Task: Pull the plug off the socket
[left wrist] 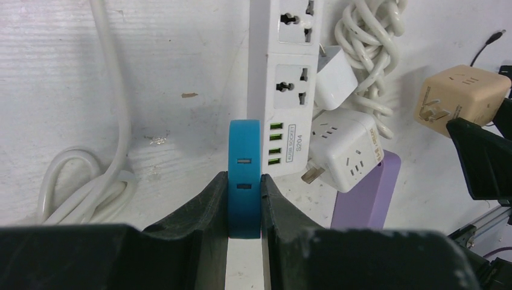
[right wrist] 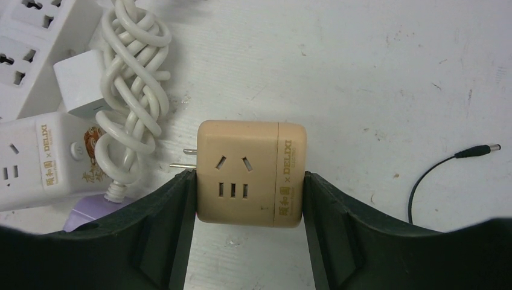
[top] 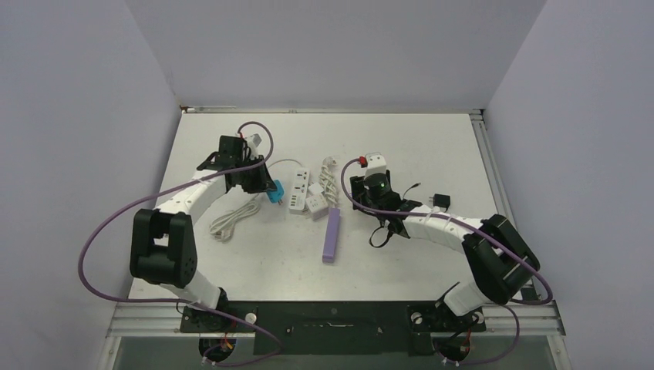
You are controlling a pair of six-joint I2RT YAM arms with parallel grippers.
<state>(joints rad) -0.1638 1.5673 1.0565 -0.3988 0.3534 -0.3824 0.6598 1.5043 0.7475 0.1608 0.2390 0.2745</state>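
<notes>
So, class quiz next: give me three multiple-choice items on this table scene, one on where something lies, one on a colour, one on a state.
1. Where does the purple bar lie?
A) between the two arms, on the near side of the white power strip
B) at the far edge
C) right of the right arm

2. What colour is the plug in the left gripper?
A) red
B) blue
C) black

3. How do the prongs of the beige cube socket stand?
A) pushed into the strip
B) bent flat
C) bare, in no socket

Answers:
1 A, the top view shows it mid-table just in front of the strip.
2 B, the left wrist view shows blue in its grip.
3 C, the right wrist view shows both prongs in open air while the right gripper clamps the cube.
</notes>
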